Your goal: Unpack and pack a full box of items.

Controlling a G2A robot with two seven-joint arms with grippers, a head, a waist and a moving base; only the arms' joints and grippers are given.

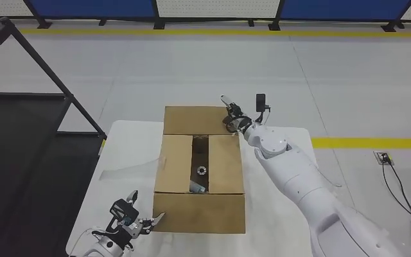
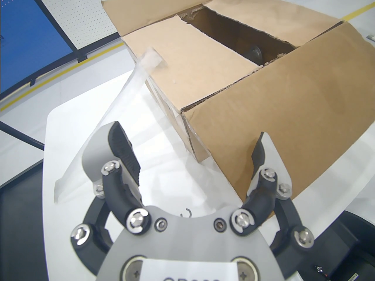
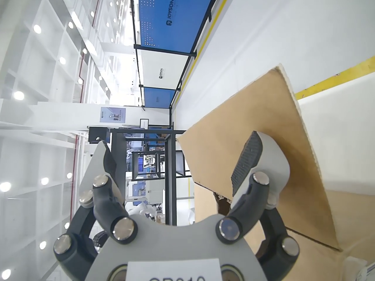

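Box (image 1: pixel 176 164) at centre of bench (image 1: pixel 128 138): probably heavy, flaps stiff but creasable; grip flap edges. Left claw (image 2: pixel 189 131) and right claw (image 3: pixel 178 139) apart, empty.

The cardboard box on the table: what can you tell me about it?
The box is brown corrugated cardboard, standing on the white table. Its end flaps are folded open; the two long flaps lie almost shut, leaving a dark slot where a few items show. A strip of clear tape trails off one side. The open right gripper is by the far flap.
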